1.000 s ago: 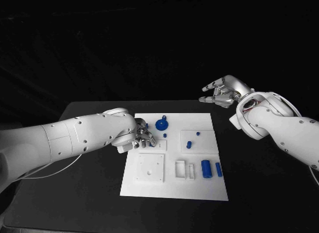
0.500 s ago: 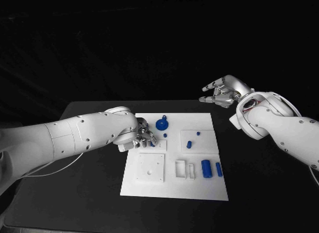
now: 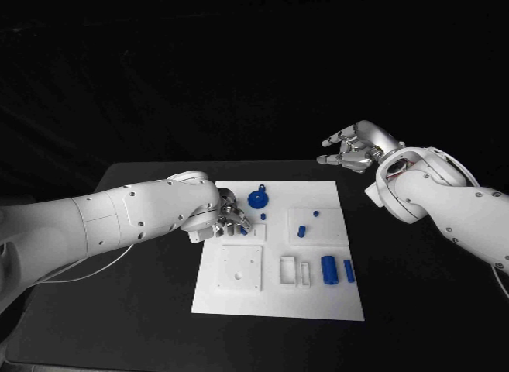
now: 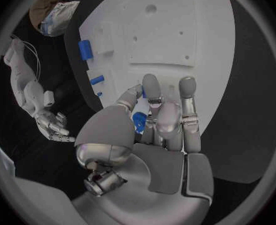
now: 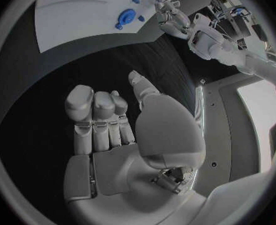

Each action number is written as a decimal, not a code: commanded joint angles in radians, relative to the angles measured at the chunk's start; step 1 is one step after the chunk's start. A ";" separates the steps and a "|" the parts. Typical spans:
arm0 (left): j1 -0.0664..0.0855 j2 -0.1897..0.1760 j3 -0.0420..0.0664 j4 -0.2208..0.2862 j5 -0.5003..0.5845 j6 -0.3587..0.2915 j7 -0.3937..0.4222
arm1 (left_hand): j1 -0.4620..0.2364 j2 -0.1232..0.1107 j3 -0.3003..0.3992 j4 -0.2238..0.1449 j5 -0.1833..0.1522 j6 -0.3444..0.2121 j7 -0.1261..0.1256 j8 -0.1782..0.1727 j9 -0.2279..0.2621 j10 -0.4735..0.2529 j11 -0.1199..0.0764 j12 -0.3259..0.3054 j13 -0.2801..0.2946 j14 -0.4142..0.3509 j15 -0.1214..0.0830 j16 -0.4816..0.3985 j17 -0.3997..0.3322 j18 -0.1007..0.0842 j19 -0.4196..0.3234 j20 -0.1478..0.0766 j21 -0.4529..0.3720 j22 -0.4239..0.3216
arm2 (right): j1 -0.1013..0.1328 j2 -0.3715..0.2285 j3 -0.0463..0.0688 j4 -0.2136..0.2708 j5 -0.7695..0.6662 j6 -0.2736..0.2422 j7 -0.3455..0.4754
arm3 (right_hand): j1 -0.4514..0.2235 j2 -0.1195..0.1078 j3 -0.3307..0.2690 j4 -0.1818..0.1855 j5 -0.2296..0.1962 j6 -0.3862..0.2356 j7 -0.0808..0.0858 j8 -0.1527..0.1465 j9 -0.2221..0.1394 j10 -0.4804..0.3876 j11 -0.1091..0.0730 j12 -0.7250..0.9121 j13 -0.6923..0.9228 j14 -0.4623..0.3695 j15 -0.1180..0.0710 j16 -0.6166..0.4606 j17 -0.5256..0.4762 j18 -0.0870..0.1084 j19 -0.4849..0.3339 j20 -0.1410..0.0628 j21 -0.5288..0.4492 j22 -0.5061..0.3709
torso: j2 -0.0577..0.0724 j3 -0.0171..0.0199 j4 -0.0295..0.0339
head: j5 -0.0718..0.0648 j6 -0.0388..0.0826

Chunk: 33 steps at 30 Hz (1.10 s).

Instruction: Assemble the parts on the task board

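Nothing much is shifting since a second ago: I'm keeping the left hand (image 3: 223,220) pinching a small blue part (image 4: 139,119) at the board's (image 3: 279,302) nine o'clock edge for seating, while the right hand (image 3: 352,149) is waiting empty, loosely spread, beyond twelve o'clock.

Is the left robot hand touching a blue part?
Touching. The left wrist view shows a blue part pinched between the thumb and fingers of the left robot hand, over the board.
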<state>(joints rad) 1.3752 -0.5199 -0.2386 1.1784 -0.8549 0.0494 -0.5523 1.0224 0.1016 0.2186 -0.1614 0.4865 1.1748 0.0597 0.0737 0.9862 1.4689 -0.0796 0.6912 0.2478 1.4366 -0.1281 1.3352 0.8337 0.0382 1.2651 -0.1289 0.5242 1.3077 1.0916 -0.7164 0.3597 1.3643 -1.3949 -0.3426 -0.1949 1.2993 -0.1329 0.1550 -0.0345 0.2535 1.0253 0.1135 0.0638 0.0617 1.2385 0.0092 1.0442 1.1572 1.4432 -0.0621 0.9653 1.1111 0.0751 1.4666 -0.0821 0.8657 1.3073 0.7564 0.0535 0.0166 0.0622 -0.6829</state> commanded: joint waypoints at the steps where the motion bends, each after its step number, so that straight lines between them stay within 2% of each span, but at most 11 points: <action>1: -0.005 0.009 -0.002 0.006 0.009 0.024 0.008 | 0.030 0.030 0.000 0.001 -0.005 0.218 -0.115 0.003 0.002 0.046 -0.010 0.007 -0.001 0.002 -0.003 0.005 0.003 0.002 0.009 0.001 -0.004 0.016 | -0.001 0.001 0.000 0.000 -0.009 0.013 0.003 | -0.002 0.007 0.005 -0.003 -0.003 0.004 0.000 -0.002 0.001 -0.005 0.000 -0.004 0.000 -0.003 0.002 -0.004 0.000 0.011 0.007 0.004 -0.003 0.108 | 0.001 -0.0006 0.0003 | -0.001 0.000; 22: -0.005 0.004 -0.002 0.014 -0.107 0.036 0.010 | 0.040 0.028 0.008 -0.017 0.015 0.221 -0.114 0.002 0.002 0.046 -0.010 0.011 -0.002 0.004 -0.002 0.011 0.012 0.006 0.010 0.005 -0.002 0.017 | -0.001 0.002 0.000 0.000 -0.009 0.014 0.003 | -0.004 0.006 0.008 -0.006 -0.003 0.004 0.001 -0.002 0.001 -0.005 0.000 -0.003 0.001 -0.003 0.002 -0.004 0.001 0.011 0.007 0.004 -0.003 0.108 | 0.000 -0.0005 0.0000 | -0.001 -0.003; 33: -0.005 0.005 -0.002 0.014 -0.124 0.041 0.012 | 0.038 0.028 0.011 -0.020 0.016 0.221 -0.114 0.002 0.003 0.046 -0.010 0.012 -0.004 0.003 -0.001 0.012 0.013 0.008 0.009 0.007 -0.001 0.017 | -0.001 0.002 0.000 0.001 -0.009 0.014 0.003 | -0.004 0.006 0.008 -0.006 -0.003 0.004 0.001 -0.002 0.001 -0.005 0.000 -0.003 0.001 -0.003 0.002 -0.004 0.001 0.011 0.007 0.004 -0.003 0.108 | 0.000 -0.0002 0.0004 | -0.002 -0.003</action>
<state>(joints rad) 1.3723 -0.5166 -0.2388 1.1918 -0.9548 0.0681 -0.5445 1.0225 0.1014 0.2191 -0.1692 0.5004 1.1781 0.0629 0.0728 0.9880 1.4711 -0.0775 0.7008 0.2453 1.4382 -0.1261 1.3439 0.8470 0.0382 1.2687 -0.1252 0.5242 1.3074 1.0909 -0.7158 0.3597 1.3638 -1.3953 -0.3391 -0.1951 1.2993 -0.1329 0.1606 -0.0402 0.2528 1.0245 0.1126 0.0638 0.0617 1.2385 0.0092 1.0442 1.1572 1.4432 -0.0621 0.9653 1.1111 0.0751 1.4666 -0.0821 0.8656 1.3073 0.7568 0.0532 0.0171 0.0602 -0.6863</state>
